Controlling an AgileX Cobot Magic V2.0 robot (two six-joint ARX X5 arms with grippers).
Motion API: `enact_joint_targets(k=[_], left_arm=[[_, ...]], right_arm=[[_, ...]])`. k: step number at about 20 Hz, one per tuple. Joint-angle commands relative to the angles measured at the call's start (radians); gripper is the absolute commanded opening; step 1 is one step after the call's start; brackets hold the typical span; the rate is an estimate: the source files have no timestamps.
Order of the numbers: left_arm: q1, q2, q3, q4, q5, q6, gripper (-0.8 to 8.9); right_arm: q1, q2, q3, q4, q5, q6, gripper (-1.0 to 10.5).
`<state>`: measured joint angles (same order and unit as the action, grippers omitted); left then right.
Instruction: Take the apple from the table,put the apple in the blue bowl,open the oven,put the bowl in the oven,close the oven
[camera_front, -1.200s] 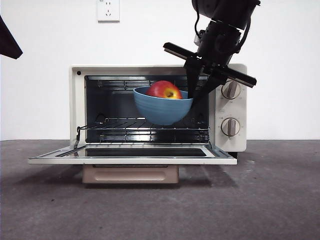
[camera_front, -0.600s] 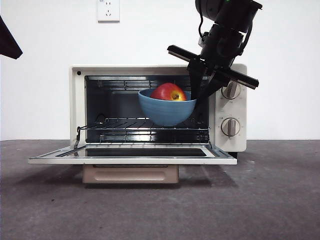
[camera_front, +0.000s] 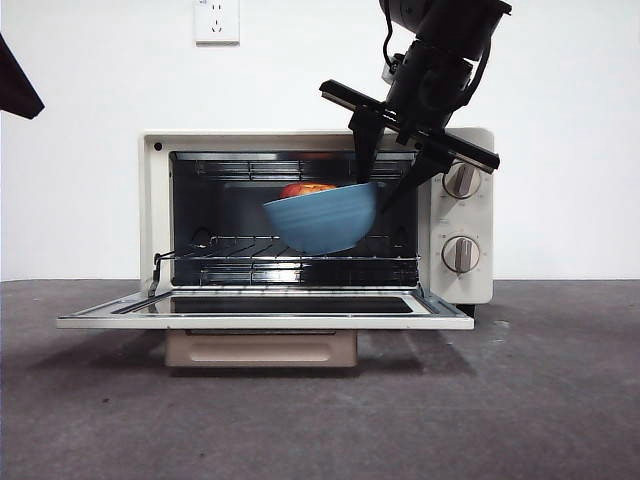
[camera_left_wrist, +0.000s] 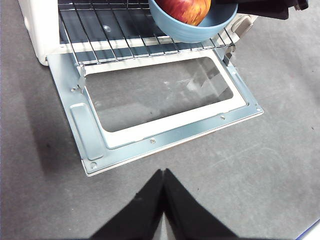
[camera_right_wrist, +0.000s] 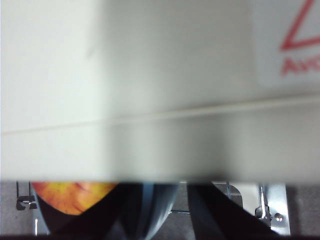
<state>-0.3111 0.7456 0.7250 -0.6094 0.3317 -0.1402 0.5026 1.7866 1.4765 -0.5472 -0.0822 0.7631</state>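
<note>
The cream-white oven (camera_front: 155, 200) stands open, its glass door (camera_front: 265, 318) lying flat. My right gripper (camera_front: 374, 190) is part open at the right rim of the blue bowl (camera_front: 320, 220), which is tilted in the oven's mouth just above the wire rack (camera_front: 300, 262). Only the top of the apple (camera_front: 305, 189) shows over the rim. In the right wrist view the oven's top (camera_right_wrist: 160, 85) fills most of the picture, with the apple (camera_right_wrist: 75, 195) and bowl rim (camera_right_wrist: 155, 200) below. The left wrist view shows the bowl (camera_left_wrist: 192, 30), apple (camera_left_wrist: 185, 7) and door (camera_left_wrist: 155, 100); my left gripper (camera_left_wrist: 162, 200) is shut and holds nothing.
Two grey knobs (camera_front: 460, 180) sit on the oven's right panel, close beside the right arm. The waiting left arm shows as a black tip (camera_front: 15, 85) at the upper left. Dark grey table (camera_front: 320, 420) lies in front of the door.
The right gripper has shifted slightly left and tipped the bowl so its mouth faces away; the apple, plain before, now barely shows above the rim.
</note>
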Motion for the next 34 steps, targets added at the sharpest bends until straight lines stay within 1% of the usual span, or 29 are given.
enact_joint_targets(k=[1, 3, 5, 8, 11, 14, 16, 17, 19, 21, 22, 26, 30, 34], left_arm=[[-0.005, 0.006, 0.007, 0.005, 0.002, 0.016, 0.07], [-0.005, 0.006, 0.007, 0.005, 0.002, 0.017, 0.07], [-0.005, 0.006, 0.007, 0.005, 0.002, 0.018, 0.07], [-0.005, 0.006, 0.007, 0.006, 0.002, 0.020, 0.07], [-0.002, 0.018, 0.007, 0.032, 0.001, 0.024, 0.06], [0.019, 0.074, 0.007, 0.074, 0.002, 0.019, 0.06], [0.050, 0.139, 0.006, 0.105, 0.002, 0.014, 0.06], [0.067, 0.174, 0.005, 0.129, 0.002, 0.009, 0.06], [0.117, 0.257, 0.005, 0.190, 0.015, -0.011, 0.06], [0.163, 0.343, 0.005, 0.246, 0.093, -0.016, 0.06], [0.179, 0.387, 0.005, 0.272, 0.107, -0.023, 0.06], [0.216, 0.576, 0.005, 0.371, 0.111, -0.033, 0.06], [0.220, 0.728, 0.005, 0.462, 0.111, -0.037, 0.06], [0.220, 0.829, 0.005, 0.522, 0.111, -0.060, 0.06]], right_arm=[[0.006, -0.011, 0.029, 0.003, 0.005, -0.016, 1.4], [0.005, -0.028, 0.029, -0.014, 0.005, -0.025, 1.5], [0.005, -0.047, 0.029, -0.040, 0.005, -0.050, 1.5], [0.005, -0.097, 0.029, -0.090, 0.005, -0.112, 1.5], [0.011, -0.177, 0.029, -0.135, 0.005, -0.232, 1.5], [0.027, -0.278, 0.029, -0.220, 0.013, -0.394, 1.5], [0.045, -0.348, 0.029, -0.296, 0.014, -0.486, 1.5], [0.055, -0.374, 0.029, -0.325, 0.016, -0.515, 1.5], [0.087, -0.439, 0.027, -0.392, 0.057, -0.565, 1.5], [0.114, -0.494, 0.026, -0.438, 0.092, -0.586, 1.5], [0.126, -0.517, 0.024, -0.450, 0.098, -0.591, 1.5], [0.171, -0.622, -0.040, -0.448, 0.109, -0.592, 1.5], [0.182, -0.724, -0.187, -0.430, 0.109, -0.592, 1.5], [0.182, -0.823, -0.360, -0.367, 0.108, -0.583, 1.5]])
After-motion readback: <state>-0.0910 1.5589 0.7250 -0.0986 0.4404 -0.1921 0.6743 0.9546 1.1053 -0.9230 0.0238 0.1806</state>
